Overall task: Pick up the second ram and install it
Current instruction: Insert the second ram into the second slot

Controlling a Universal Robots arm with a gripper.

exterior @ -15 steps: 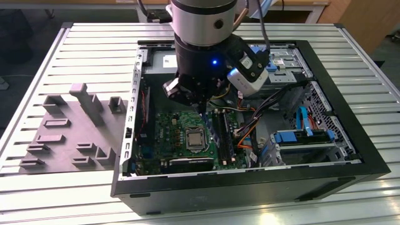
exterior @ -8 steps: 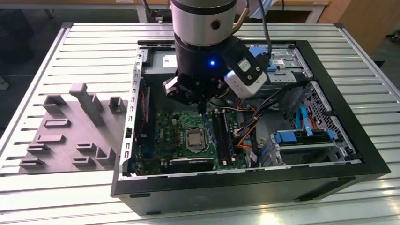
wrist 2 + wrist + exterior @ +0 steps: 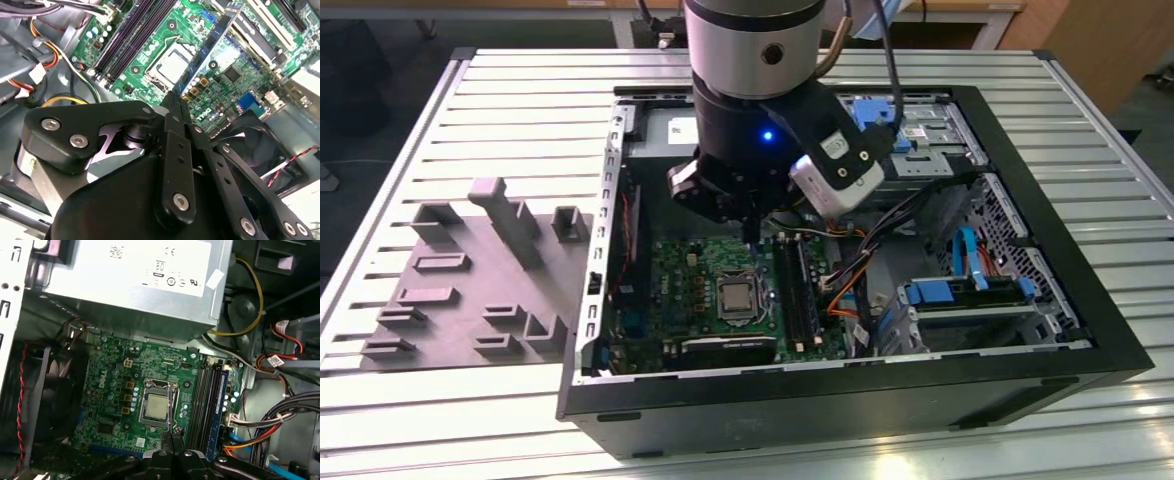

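Second ram [image 3: 210,50] face-on, second wrist view

One computer case [image 3: 854,400], one tray [image 3: 454,310], one processor [image 3: 738,297].

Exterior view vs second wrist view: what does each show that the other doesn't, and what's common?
Exterior extra: grey moulded tray on the slatted table, the arm itself, blue drive caddies.
Second wrist extra: chip row of the second ram, gripped by the shut end effector; black fan.
Shared: end effector, green motherboard, silver processor, memory slots.
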